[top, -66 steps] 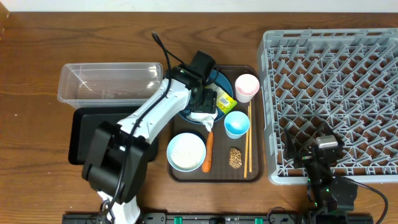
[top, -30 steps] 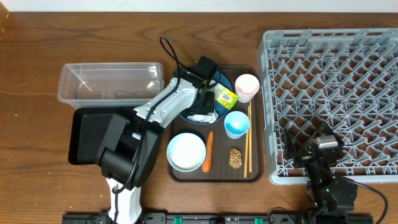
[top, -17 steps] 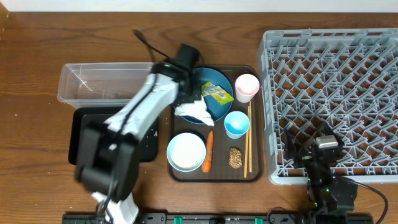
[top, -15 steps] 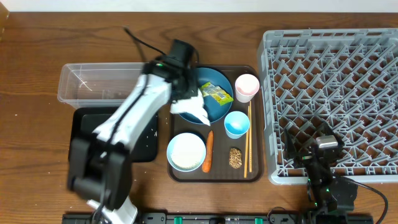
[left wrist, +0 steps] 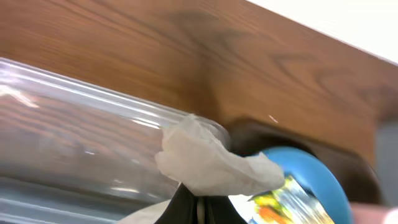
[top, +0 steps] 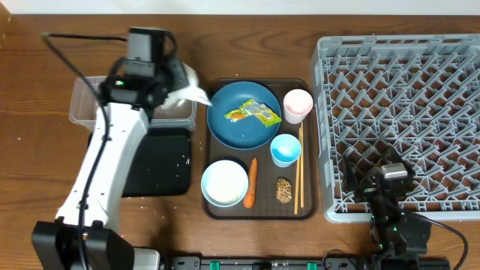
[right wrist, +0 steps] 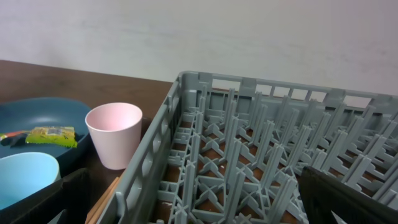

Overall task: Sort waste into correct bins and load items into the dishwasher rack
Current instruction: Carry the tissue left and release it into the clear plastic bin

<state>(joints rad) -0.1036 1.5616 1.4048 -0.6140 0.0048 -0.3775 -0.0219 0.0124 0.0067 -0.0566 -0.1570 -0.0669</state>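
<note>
Since the last look I've swung the crumpled napkin (top: pixel 193 92) off the blue plate (top: pixel 234 131) to the clear tub (top: pixel 90 105), left gripper (left wrist: pixel 198 208) clamped on it so it hangs over the tub's plate-side end ready to drop (right gripper (right wrist: pixel 196 176) parked wide open by the rack (top: pixel 397 75)).

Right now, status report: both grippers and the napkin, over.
Left gripper shut on crumpled white napkin, at right end of clear tub. Right gripper open, empty, by dishwasher rack. Nothing blocking tub.

brown serving tray (top: pixel 266 204), dark wooden table (top: pixel 45 172)
</note>
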